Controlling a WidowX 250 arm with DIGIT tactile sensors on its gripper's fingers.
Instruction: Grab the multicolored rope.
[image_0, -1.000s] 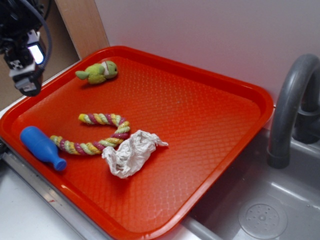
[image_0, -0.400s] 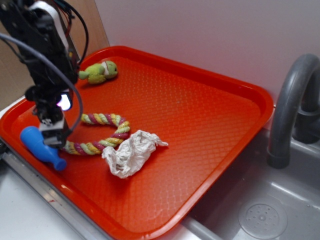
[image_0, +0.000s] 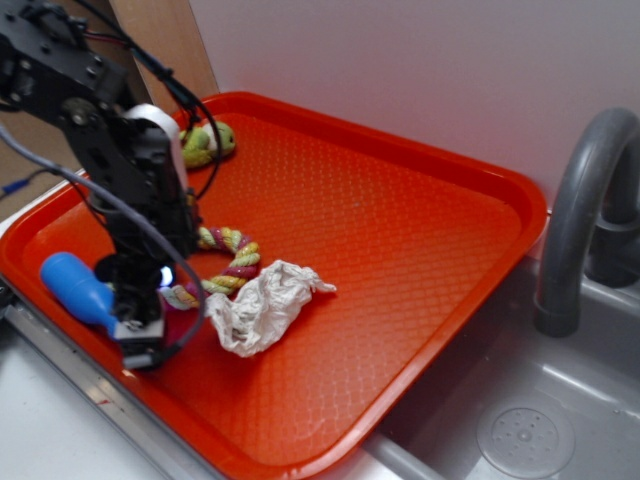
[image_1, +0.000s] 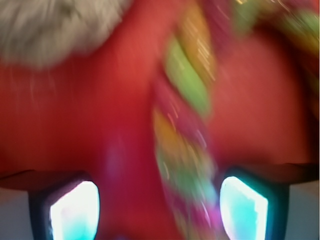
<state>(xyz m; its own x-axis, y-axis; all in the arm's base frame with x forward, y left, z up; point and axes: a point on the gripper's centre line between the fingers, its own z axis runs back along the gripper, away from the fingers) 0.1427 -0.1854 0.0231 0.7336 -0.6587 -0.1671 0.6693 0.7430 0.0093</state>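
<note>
end effector (image_1: 159, 210) spread, fingers either side of multicolored rope (image_1: 187, 150), on red tray (image_0: 400, 220)

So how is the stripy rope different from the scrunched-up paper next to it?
The multicolored rope is twisted from yellow, pink, green and white strands; the crumpled paper is plain white. The rope is long and curved, while the paper is a wrinkled lump. The gripper straddles the rope, its fingers on either side, but not the paper. Both lie on the red tray, side by side.
</note>
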